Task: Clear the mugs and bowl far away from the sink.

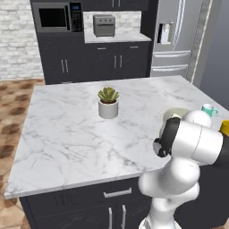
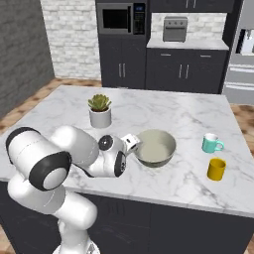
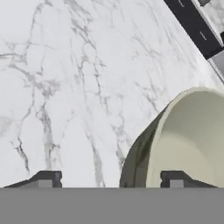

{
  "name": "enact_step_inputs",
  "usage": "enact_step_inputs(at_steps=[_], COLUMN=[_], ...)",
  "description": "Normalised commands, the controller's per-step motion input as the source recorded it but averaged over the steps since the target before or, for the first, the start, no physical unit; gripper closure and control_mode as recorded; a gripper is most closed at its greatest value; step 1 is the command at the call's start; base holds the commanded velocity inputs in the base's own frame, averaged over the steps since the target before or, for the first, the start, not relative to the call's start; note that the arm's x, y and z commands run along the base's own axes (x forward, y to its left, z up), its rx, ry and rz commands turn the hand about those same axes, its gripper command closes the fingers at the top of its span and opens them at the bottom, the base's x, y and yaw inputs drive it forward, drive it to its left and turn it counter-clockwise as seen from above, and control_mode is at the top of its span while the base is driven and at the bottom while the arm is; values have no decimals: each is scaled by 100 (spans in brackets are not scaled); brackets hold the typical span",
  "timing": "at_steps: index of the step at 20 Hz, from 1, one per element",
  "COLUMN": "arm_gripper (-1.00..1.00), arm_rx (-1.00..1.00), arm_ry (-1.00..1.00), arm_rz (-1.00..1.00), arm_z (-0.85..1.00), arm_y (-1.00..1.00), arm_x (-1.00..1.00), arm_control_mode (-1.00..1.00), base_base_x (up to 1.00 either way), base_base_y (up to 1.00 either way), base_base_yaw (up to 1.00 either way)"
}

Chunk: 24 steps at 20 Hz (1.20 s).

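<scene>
1 gripper point(image 3: 110, 179) is wide open at the bowl point(image 2: 155, 147).
Its rim stands between the 2 fingertips point(image 3: 176, 179).

My two base cameras are looking forward and down from behind my arm, left and right, both taking in the marble worktop point(image 1: 67, 134) and the bowl point(image 2: 156, 147). My hand camera is hanging close over that worktop, catching the bowl's rim.
</scene>
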Motion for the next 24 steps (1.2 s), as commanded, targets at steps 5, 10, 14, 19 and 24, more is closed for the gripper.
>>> enact_step_inputs(at_steps=[5,10,14,19,24], arm_gripper=[-100,-100,-100,-100,-100], arm_rx=[-4,-5,-6,-3,0], arm_ry=[-15,-20,-24,-36,-69], arm_rz=[-15,-15,-15,-4,-4], arm_z=[98,100,100,100,20], arm_y=[59,65,68,45,-8], arm_x=[2,2,-34,-100,-100], arm_control_mode=[-100,-100,-100,-100,-100], base_base_x=[0,0,0,0,0], base_base_y=[0,0,0,0,0], base_base_yaw=[0,0,0,0,0])
